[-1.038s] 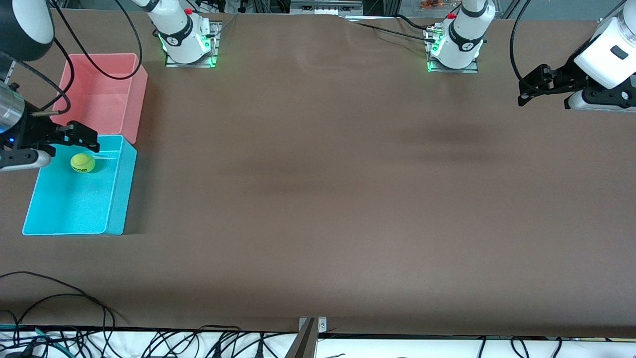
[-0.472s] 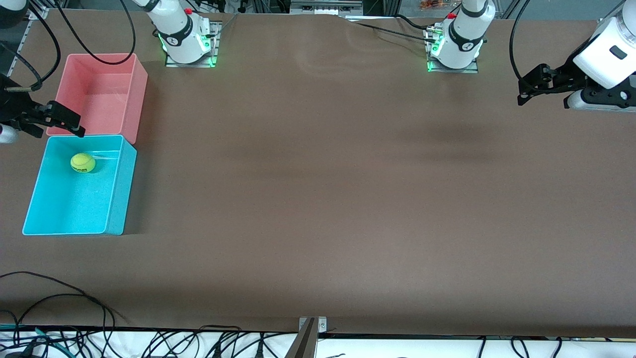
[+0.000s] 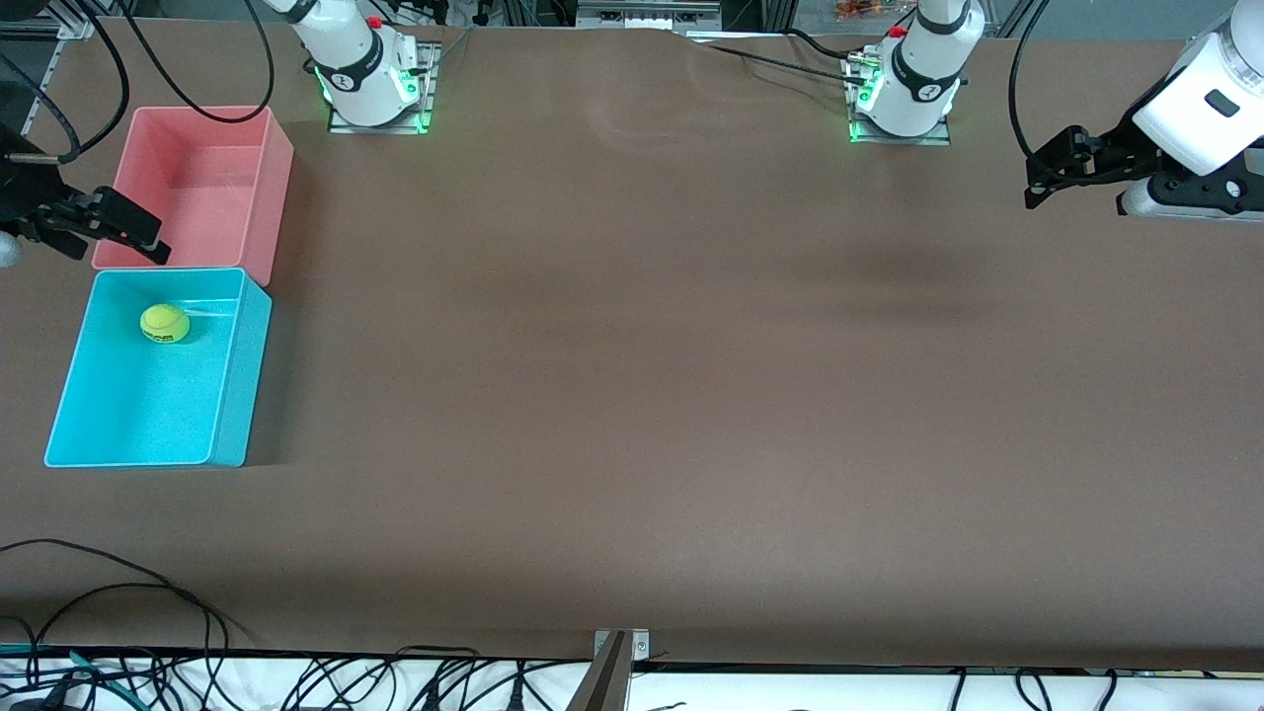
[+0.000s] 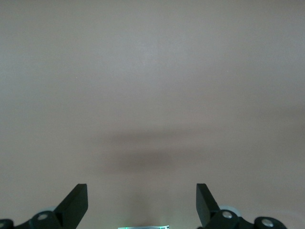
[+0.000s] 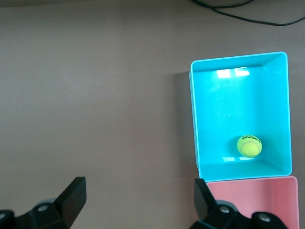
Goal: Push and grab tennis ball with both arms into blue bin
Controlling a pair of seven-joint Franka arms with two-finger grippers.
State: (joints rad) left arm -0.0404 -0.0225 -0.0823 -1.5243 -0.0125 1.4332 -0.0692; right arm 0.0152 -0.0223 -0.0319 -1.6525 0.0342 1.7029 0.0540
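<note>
Tennis ball (image 3: 165,323) rests inside blue bin (image 3: 232,395), mid-left of frame. My right gripper (image 3: 104,225) hangs open above it at the pink bin's (image 3: 272,188) edge; my left gripper (image 3: 1071,168) waits open, upper right.

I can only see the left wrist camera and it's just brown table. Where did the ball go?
Observer: The ball is in the blue bin, at the right arm's end of the table.
Operator: Is a gripper holding it?
Observer: No. The right gripper is open and up over the pink bin's edge, off the ball.
Operator: Which part of the blue bin is it in?
Observer: In the end next to the pink bin, farther from the front camera.
Operator: And my gripper?
Observer: The left gripper is open, over bare table at the left arm's end.
</note>
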